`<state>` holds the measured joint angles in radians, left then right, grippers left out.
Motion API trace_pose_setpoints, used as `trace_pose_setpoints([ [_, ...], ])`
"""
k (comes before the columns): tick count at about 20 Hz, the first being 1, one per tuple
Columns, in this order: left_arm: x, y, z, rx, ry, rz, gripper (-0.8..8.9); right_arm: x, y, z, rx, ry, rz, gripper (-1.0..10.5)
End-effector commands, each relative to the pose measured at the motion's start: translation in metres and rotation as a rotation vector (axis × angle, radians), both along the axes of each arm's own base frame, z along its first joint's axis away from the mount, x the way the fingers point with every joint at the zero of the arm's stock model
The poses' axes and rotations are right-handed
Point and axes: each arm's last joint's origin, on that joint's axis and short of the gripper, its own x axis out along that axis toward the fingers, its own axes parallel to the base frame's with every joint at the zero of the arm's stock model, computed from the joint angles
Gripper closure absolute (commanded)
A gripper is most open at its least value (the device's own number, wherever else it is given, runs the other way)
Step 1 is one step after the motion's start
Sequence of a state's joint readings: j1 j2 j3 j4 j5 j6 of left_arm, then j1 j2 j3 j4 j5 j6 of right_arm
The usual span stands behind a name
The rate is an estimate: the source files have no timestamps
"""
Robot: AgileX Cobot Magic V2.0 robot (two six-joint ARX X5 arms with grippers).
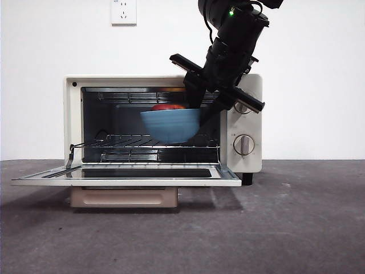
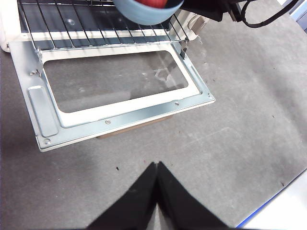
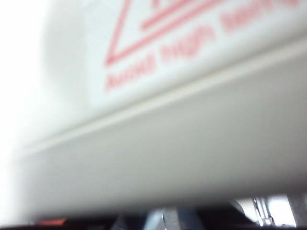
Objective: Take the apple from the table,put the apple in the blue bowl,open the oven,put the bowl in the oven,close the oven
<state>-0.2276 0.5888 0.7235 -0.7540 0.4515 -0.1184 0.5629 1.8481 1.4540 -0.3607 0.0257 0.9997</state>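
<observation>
matte blue bowl (image 1: pixel 170 125) inside cream oven (image 1: pixel 251 160)

White wall (image 1: pixel 51 57) with power socket (image 1: pixel 124 11).

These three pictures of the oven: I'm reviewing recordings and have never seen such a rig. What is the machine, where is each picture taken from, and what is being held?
It is a robot with two arms at a table, each ending in a gripper with two black fingers.

The front view looks level across the table. A cream oven stands with its door folded down flat. The right gripper, coming from above, holds the blue bowl by its rim, just above the wire rack in the oven's mouth. The apple lies in the bowl.

The left wrist view looks down from the waiting left arm; the left gripper is shut on nothing, above the table.

The right wrist view is blurred, showing mostly the oven's top close up.
</observation>
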Motion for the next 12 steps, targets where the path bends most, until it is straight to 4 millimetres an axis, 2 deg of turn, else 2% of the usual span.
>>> trace_pose_setpoints([
  [1, 0.001, -0.001, 0.002, -0.003, -0.007, -0.009, 8.07, 0.004, 0.007, 0.000, -0.003, -0.018, 0.020, 8.2],
  [7, 0.001, -0.001, 0.002, -0.004, -0.007, -0.009, 8.07, 0.003, 0.007, 0.002, -0.022, -0.031, 0.054, 8.2],
  [12, 0.001, -0.001, 0.002, -0.003, -0.007, -0.009, 8.07, 0.000, 0.005, 0.011, -0.017, -0.056, 0.074, 8.2],
])
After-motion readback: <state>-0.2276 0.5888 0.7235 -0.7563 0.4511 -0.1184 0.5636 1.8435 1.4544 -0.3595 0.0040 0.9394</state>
